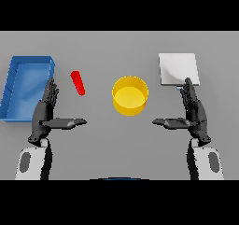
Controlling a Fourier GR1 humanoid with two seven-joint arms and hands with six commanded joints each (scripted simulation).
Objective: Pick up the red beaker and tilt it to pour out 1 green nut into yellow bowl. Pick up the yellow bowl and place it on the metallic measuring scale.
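Note:
A slim red beaker [78,83] stands upright on the grey table, left of centre. The yellow bowl [130,95] stands at the middle, and nothing shows inside it. Back right sits the metallic measuring scale [178,69], a pale square plate. My left hand [45,112] is open below and left of the beaker, fingers straight, thumb pointing toward the centre. My right hand [193,112] is open to the right of the bowl, its fingertips just in front of the scale. Neither hand touches anything. I see no green nut.
A blue tray [11,86] sits at the far left, right beside my left hand's fingers.

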